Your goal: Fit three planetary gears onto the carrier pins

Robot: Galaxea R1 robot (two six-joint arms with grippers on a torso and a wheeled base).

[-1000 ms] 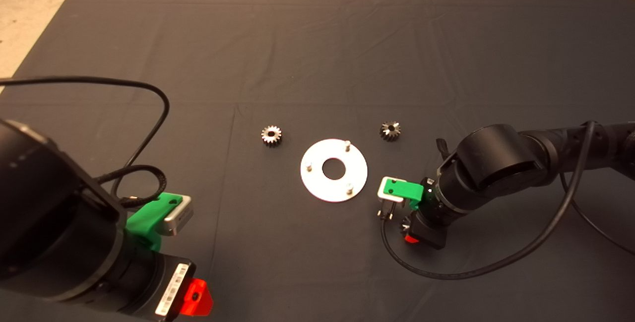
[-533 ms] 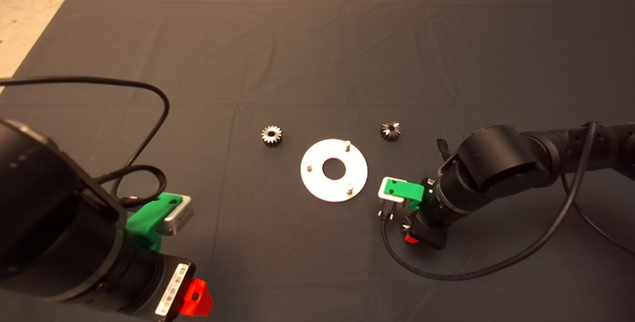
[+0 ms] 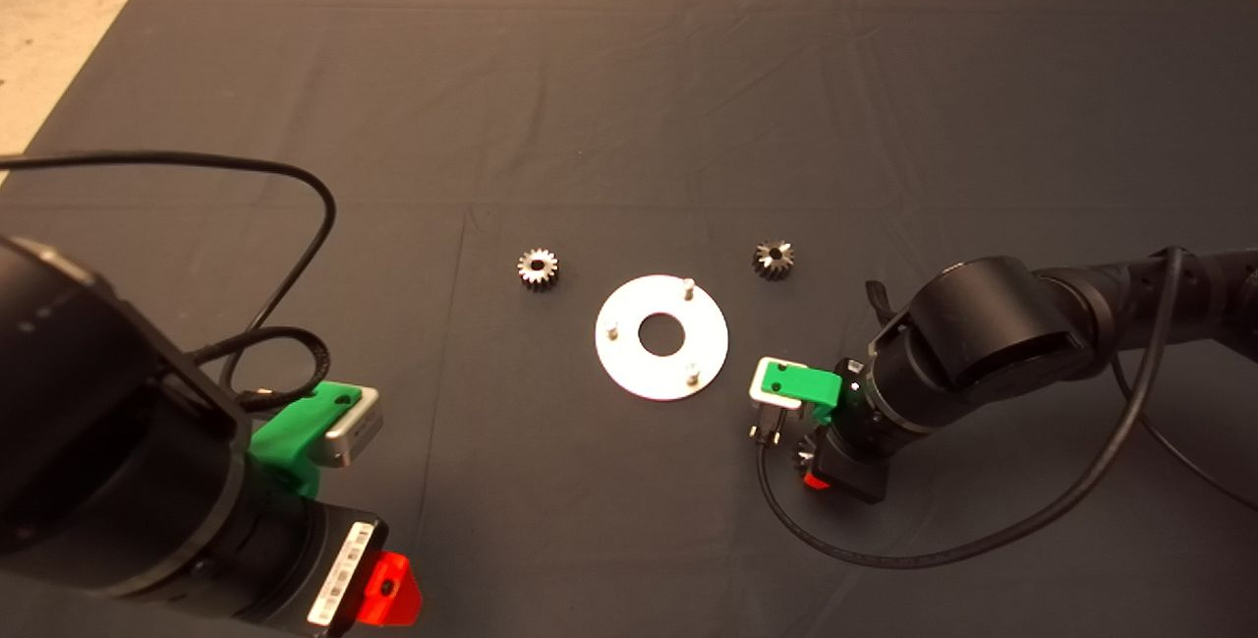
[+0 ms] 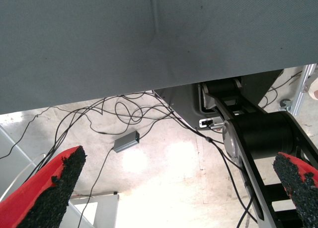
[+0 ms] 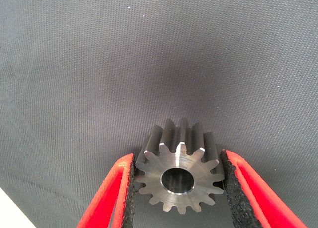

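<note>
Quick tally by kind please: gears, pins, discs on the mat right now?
Planetary gears: 3 (left of disc, right of disc, one between the right tool's pads)
Carrier pins: 3
Round disc: 1
Total: 7

right pincer (image 3: 808, 469) | shifted slightly nearer the mat's front edge; gear (image 5: 179, 179) between its pads

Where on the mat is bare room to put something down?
Bare: the mat's whole far half beyond the two loose gears, and the near strip between the arms. Crowded: the centre around the disc, and beside it the right gripper clamping a third gear.
</note>
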